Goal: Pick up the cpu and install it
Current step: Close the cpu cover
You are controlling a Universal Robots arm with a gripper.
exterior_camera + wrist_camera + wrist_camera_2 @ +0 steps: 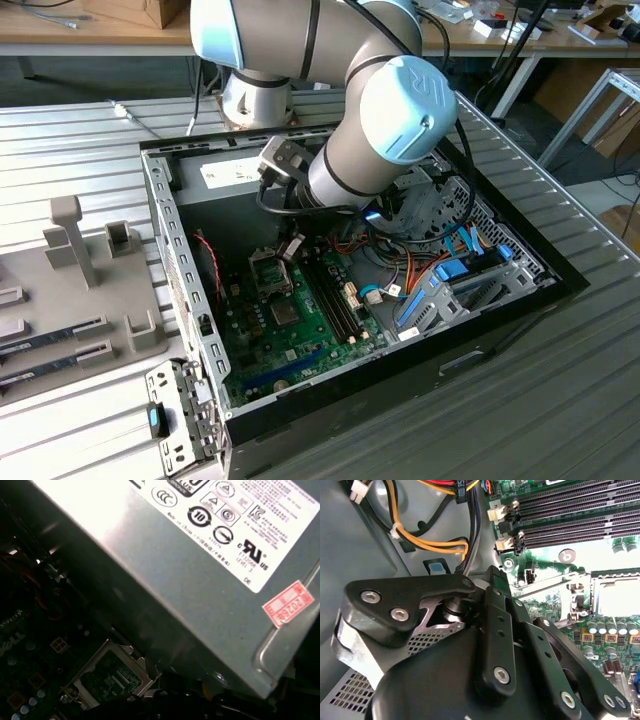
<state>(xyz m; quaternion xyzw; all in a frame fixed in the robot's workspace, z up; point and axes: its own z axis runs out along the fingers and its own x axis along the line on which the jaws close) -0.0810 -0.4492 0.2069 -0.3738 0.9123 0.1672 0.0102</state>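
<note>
1. Now one arm (380, 130) reaches into the single open computer case (190, 300) on the ribbed worktop (560, 400). Its pincer (292, 247) hangs just above the socket (270, 270); it is shut and empty.
2. Room is tight. The grey power-supply box (165, 565) sits close beside the wrist, and cable bundles (400, 270) crowd the exterior view's right.
3. I cannot pick out the cpu with certainty. In the second wrist view a pale square (615, 597) lies within the socket's open frame, too glared to identify.
4. One grey tray (95, 300) beside the case holds two long sticks (70, 330).
</note>
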